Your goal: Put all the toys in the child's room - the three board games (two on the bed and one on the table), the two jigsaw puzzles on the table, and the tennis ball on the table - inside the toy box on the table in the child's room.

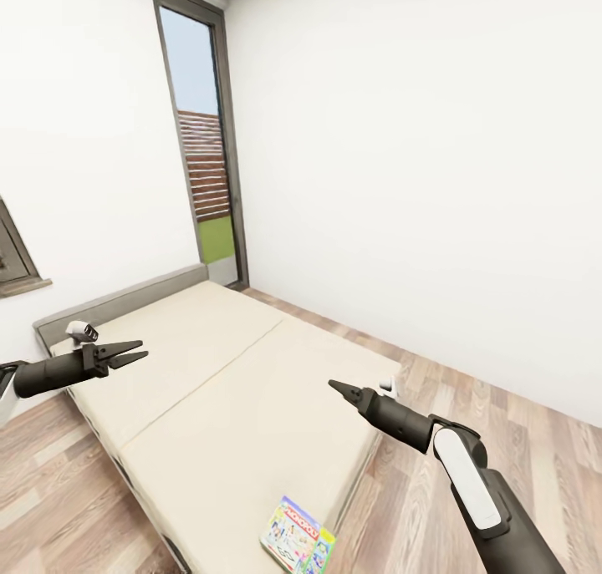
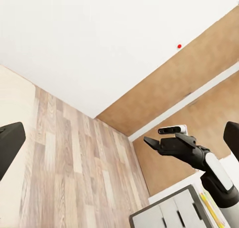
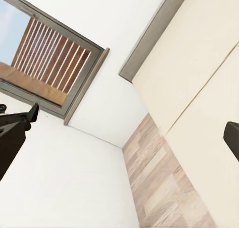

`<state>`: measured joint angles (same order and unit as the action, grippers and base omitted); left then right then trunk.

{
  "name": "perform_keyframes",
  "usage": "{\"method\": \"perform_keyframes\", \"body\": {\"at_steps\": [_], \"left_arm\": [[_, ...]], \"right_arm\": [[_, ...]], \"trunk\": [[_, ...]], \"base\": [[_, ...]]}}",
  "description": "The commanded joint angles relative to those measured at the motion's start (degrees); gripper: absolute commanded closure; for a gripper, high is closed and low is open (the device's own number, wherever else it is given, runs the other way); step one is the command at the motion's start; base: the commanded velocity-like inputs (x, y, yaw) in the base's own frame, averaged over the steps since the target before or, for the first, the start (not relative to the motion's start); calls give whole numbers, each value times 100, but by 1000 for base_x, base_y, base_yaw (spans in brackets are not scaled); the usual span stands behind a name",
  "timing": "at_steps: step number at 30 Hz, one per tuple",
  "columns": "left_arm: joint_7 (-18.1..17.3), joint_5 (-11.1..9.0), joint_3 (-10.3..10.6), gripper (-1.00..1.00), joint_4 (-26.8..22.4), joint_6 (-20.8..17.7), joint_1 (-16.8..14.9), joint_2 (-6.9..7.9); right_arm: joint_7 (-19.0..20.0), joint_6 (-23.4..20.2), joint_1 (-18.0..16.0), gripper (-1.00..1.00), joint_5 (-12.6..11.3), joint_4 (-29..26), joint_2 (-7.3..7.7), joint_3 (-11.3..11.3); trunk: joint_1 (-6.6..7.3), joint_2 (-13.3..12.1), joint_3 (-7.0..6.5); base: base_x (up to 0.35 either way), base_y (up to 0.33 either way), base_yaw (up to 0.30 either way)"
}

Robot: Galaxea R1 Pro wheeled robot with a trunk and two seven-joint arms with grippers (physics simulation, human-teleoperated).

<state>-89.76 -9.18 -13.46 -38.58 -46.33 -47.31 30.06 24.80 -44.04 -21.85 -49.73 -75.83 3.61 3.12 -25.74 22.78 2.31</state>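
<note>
One board game point(image 1: 297, 538) lies flat on the near corner of the bed point(image 1: 226, 390), by the edge. Above the bed hang two arms: the left gripper point(image 1: 140, 351) on the left has its fingers a little apart and holds nothing, and the right gripper point(image 1: 333, 383) on the right has its fingers wide apart, empty too. Far off, one tall window point(image 1: 205, 152) stands in the corner.

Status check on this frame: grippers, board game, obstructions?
Left gripper open, empty, over bed. Right gripper open, empty. Board game flat at bed's near edge, untouched. Nothing between grippers and game.
</note>
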Motion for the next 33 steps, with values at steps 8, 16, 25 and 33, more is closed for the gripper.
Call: {"method": "perform_keyframes", "body": {"at_steps": [8, 16, 25, 33], "left_arm": [[-24, 2, 1, -100, 0, -61, -7, 0], [-24, 4, 1, -100, 1, -61, -7, 0], [-24, 4, 1, -100, 1, -61, -7, 0], [-24, 6, 1, -100, 1, -61, -7, -22]], "right_arm": [[8, -17, -8, -100, -6, 1, 8, -2], [8, -17, -7, -100, -10, -1, 8, 0], [8, -17, -6, -100, -6, -2, 7, 4], [8, -17, -10, -100, -5, -2, 8, 5]], "trunk": [[-4, 14, 14], [-4, 14, 14], [-4, 14, 14], [-4, 14, 14]], "base": [[0, -155, 220], [0, -60, 56], [0, -237, 211], [0, -294, 283]]}}
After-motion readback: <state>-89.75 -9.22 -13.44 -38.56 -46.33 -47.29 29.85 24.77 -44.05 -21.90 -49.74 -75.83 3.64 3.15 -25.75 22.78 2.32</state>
